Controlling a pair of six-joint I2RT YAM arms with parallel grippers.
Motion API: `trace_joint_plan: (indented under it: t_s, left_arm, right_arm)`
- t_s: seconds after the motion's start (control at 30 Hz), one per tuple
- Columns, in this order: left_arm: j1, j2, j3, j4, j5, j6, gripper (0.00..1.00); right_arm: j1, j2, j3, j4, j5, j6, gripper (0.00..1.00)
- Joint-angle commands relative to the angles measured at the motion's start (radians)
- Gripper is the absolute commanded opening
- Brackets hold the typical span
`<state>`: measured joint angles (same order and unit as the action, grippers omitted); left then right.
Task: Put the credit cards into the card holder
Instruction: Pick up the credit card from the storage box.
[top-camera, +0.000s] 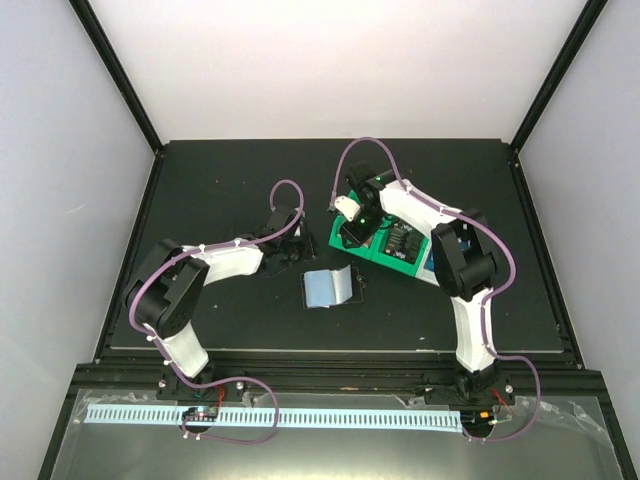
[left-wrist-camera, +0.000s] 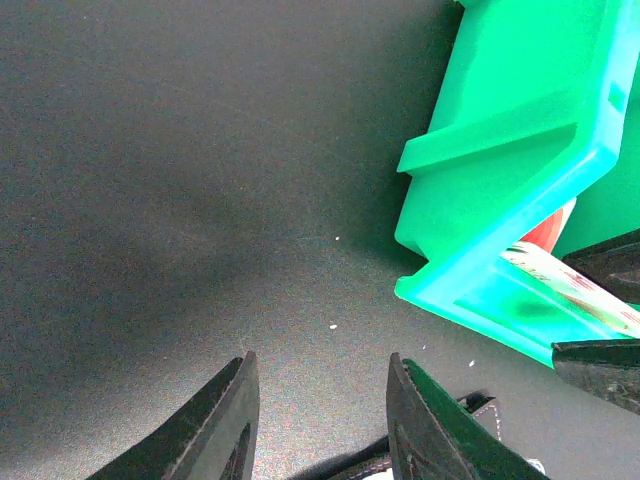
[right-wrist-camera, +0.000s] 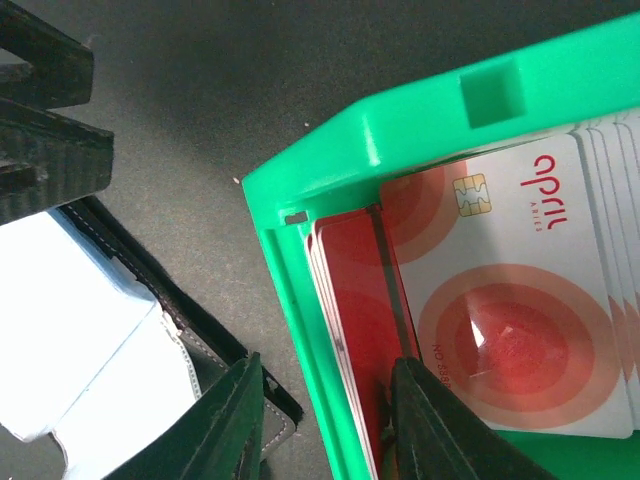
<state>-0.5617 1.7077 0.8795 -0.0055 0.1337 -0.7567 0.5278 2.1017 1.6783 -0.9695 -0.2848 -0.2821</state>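
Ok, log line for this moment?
left fingers at edge of open black folding card holder, grip unclear | right fingers open, straddling wall of green plastic bin by red-and-white plastic cards

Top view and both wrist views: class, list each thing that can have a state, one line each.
Card holder: open, lying flat.
Bin: upright, partly filled.
Cards: inside the bin, not yet gripped.
Left gripper: open, empty.
Right gripper: open, one finger inside the bin, one outside.

Right tool (right-wrist-camera: 325, 365) straddles wall of green bin (right-wrist-camera: 295, 300) — mat (left-wrist-camera: 200, 150) beside it free.
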Motion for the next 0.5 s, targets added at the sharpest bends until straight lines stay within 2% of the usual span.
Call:
trace_joint_plan:
  t_s: [0.0, 0.1, 0.27, 0.33, 0.47]
  left_arm:
    - [0.008, 0.004, -0.001, 0.014, 0.006, 0.001, 0.37]
    - [0.008, 0.006, -0.001, 0.014, 0.007, 0.001, 0.37]
    - [0.01, 0.01, -0.001, 0.015, 0.009, 0.001, 0.37]
    - [0.009, 0.01, -0.001, 0.016, 0.01, 0.001, 0.37]
    - [0.01, 0.01, 0.001, 0.015, 0.01, 0.001, 0.37]
  right_arm:
    - [-0.005, -0.055, -0.006, -0.009, -0.014, 0.003, 0.37]
    - [-0.007, -0.057, -0.008, -0.009, -0.014, 0.003, 0.37]
    - [-0.011, -0.052, -0.01, -0.015, -0.022, -0.002, 0.29]
    - [-0.011, -0.047, -0.008, -0.014, -0.006, 0.003, 0.29]
    - [-0.011, -0.03, -0.003, 0.018, 0.062, 0.026, 0.43]
